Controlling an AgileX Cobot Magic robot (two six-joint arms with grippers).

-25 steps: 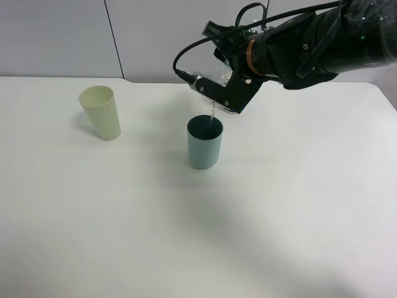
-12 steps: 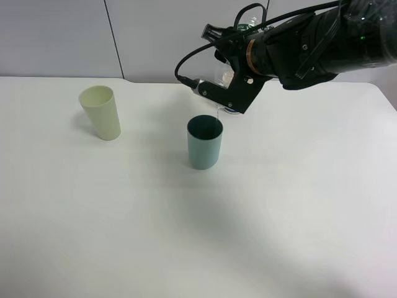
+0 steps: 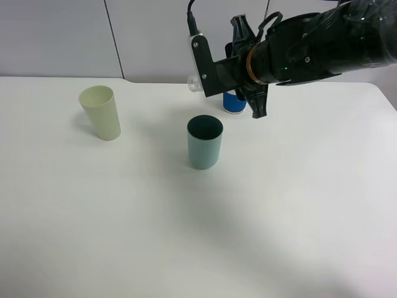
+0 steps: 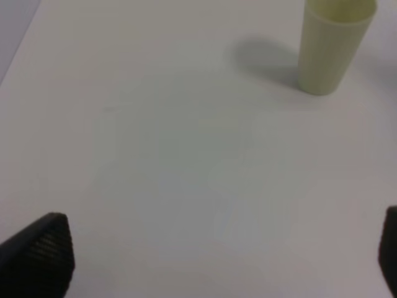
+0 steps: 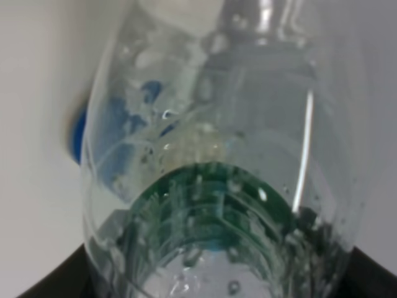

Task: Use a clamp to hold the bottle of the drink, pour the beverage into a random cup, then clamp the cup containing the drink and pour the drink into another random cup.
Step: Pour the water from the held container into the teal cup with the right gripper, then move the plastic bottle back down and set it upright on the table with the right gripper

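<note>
Bottle point(image 5: 217, 124) of clear drink fills the right wrist view, clamped by the right gripper point(image 3: 203, 68), whose dark fingers point(image 5: 56, 282) are cut off at the lower corners. From the high camera, upper centre, the gripper hides most of the bottle; only its clear neck pokes out, above and just left of the teal cup point(image 3: 205, 141). A blue object point(image 3: 234, 102) behind is hard to identify. The left gripper point(image 4: 211, 264) hangs wide open over the table point(image 3: 124, 217), cream cup point(image 4: 335, 46) at upper right.
</note>
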